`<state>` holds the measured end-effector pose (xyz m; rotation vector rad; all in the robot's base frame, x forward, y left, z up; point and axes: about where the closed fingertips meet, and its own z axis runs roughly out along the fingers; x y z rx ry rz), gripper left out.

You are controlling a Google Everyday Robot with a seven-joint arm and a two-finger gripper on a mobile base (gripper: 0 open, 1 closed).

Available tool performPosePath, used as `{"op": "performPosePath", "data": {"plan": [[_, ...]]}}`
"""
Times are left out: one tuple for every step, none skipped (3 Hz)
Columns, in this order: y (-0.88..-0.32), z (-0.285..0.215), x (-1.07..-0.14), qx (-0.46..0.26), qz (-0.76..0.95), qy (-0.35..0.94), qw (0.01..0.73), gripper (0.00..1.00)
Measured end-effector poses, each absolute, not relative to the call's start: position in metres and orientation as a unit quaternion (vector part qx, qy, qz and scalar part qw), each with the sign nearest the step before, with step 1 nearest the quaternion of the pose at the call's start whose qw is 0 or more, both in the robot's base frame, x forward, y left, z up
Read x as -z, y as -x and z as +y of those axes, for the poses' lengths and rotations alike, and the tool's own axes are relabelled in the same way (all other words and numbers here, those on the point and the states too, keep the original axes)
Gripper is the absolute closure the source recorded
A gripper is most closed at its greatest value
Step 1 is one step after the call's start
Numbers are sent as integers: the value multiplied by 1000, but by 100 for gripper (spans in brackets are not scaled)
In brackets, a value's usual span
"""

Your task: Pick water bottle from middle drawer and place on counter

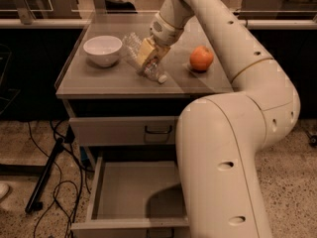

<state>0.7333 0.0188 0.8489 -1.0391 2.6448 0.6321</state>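
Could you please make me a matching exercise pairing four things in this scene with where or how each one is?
Things:
1 white bowl
2 orange
3 middle drawer
4 hand

Place or state:
A pulled open below the counter
B opening around the water bottle
C counter's right side
D counter's left side

Pairs: 1-D, 2-C, 3-A, 4-B

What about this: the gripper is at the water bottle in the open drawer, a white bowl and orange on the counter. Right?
No. The camera view shows the water bottle and gripper up on the counter, between the white bowl and orange.
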Motion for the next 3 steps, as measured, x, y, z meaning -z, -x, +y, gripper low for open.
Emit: {"op": "performPosePath", "data": {"plan": [[-733, 19, -849, -216, 903, 355, 115, 12], [-733, 19, -849, -216, 903, 355, 115, 0], [-733, 19, -849, -216, 903, 355, 115, 0]]}}
